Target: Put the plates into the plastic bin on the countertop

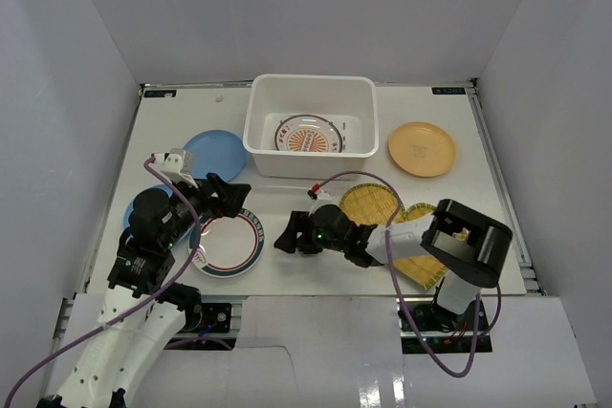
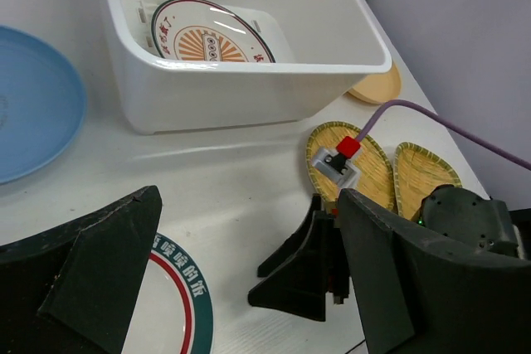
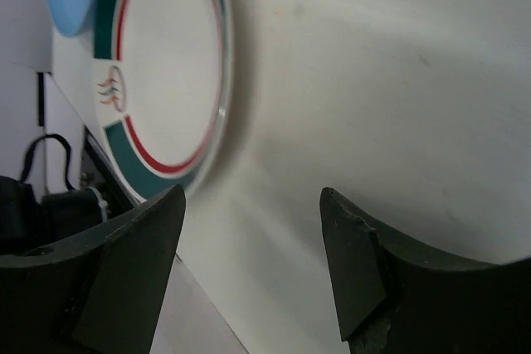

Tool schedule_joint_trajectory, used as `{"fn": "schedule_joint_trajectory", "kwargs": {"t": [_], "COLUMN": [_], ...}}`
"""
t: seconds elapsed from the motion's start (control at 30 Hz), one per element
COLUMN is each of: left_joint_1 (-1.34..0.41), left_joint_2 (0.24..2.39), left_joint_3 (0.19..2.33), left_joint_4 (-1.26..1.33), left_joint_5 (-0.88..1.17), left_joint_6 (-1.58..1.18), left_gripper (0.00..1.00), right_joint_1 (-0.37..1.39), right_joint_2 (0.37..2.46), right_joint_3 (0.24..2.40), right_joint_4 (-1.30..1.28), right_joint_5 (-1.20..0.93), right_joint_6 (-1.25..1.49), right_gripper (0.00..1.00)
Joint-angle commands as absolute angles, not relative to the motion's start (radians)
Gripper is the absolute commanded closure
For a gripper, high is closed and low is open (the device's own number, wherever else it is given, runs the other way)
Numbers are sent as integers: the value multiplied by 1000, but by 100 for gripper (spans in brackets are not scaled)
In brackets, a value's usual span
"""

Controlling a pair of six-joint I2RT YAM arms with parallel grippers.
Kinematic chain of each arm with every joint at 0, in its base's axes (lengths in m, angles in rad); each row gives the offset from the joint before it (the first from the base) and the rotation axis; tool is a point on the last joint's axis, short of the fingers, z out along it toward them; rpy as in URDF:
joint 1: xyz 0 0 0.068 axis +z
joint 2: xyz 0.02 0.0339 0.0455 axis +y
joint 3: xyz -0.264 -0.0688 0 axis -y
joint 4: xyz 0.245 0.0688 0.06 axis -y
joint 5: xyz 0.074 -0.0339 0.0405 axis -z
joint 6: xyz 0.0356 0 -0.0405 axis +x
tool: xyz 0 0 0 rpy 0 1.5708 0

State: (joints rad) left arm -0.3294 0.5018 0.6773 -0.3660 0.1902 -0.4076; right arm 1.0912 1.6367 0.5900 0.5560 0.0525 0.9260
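Note:
The white plastic bin (image 1: 256, 131) stands at the back middle of the countertop (image 1: 287, 188) and holds the white plate with orange centre (image 1: 308, 134). The plate with green-red rim (image 1: 228, 243) lies at the front left. My left gripper (image 1: 229, 193) hovers open and empty above its far edge. My right gripper (image 1: 287, 234) is open and empty, low over the table just right of that plate. Two light blue plates (image 1: 215, 153) (image 1: 134, 209), two bamboo plates (image 1: 371, 203) (image 1: 421, 241) and a tan-yellow plate (image 1: 422, 148) lie on the table.
The left wrist view shows the bin (image 2: 249, 80), the orange-centre plate (image 2: 207, 35), a blue plate (image 2: 33, 105), the green-red plate (image 2: 178, 304) and my right gripper (image 2: 307, 263). The right wrist view shows the green-red plate (image 3: 166, 64). Metal rails and grey walls border the table.

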Motion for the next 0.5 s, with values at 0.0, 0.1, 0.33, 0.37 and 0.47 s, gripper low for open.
{"fn": "schedule_joint_trajectory", "kwargs": {"t": [0.0,0.1,0.33,0.37,0.47], "left_joint_1": [-319,-316,-311,-311,-311], "left_joint_2": [486,479,474,472,471], "left_joint_3": [672,672,673,673,675], "left_joint_4": [-368,-371,-371,-373,-371], "left_joint_5": [158,155,150,152,155], "left_joint_6": [-403,-403,-403,-402,-403], "left_gripper": [2,2,2,2,2], "right_joint_1": [1115,1117,1120,1118,1111], "right_joint_2": [1776,1902,1996,1952,1788], "right_joint_3": [722,782,833,809,686], "right_joint_4": [811,885,865,864,844], "right_joint_5": [58,38,104,141,179], "right_joint_6": [1061,1146,1221,1210,1148], "right_gripper": [28,32,78,84,92]}}
